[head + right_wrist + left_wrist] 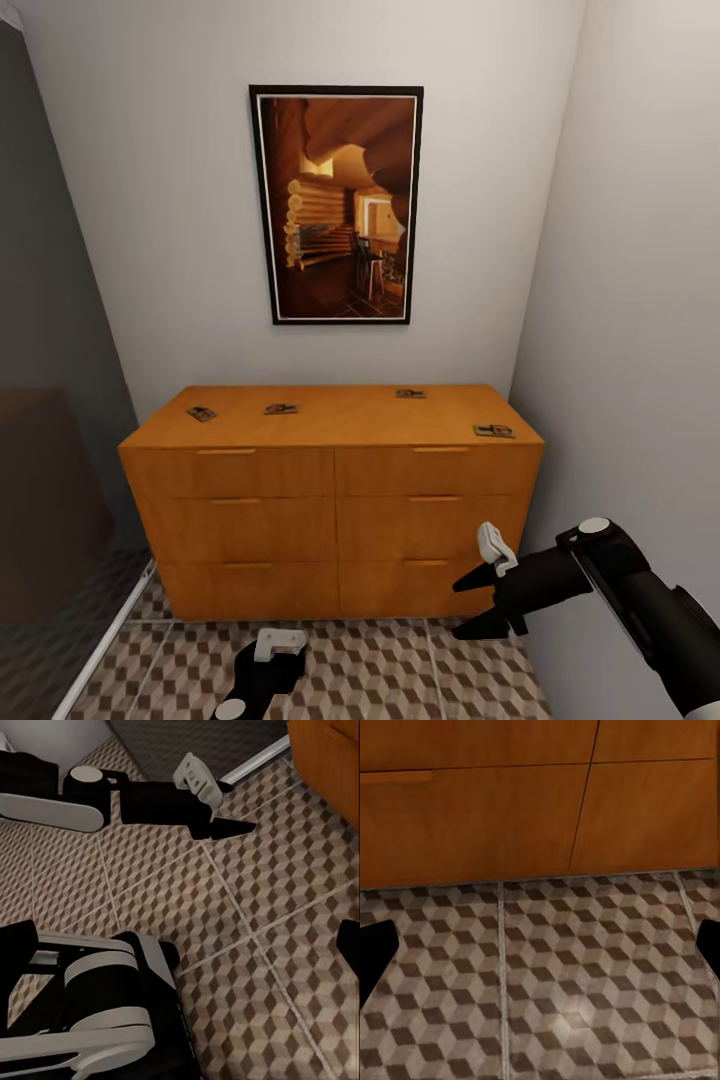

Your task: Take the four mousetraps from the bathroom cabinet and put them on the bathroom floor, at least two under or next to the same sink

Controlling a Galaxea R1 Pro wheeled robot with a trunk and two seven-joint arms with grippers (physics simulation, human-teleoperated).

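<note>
Four mousetraps on the cabinet point(330, 470), mid-frame.
Traps point(201, 413), point(281, 408), point(410, 393), point(494, 431) untouched; right gripper point(478, 605) jaws spread, empty; left gripper point(540, 945) jaws wide, empty.

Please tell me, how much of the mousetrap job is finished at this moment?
Nothing is placed yet. All four mousetraps lie on top of the cabinet; none is on the bathroom floor. In hand: nothing. The robot faces the cabinet, with the right gripper raised before the lower drawers and the left gripper low over the tiles, both open and empty. All four pickups and placements remain.
</note>
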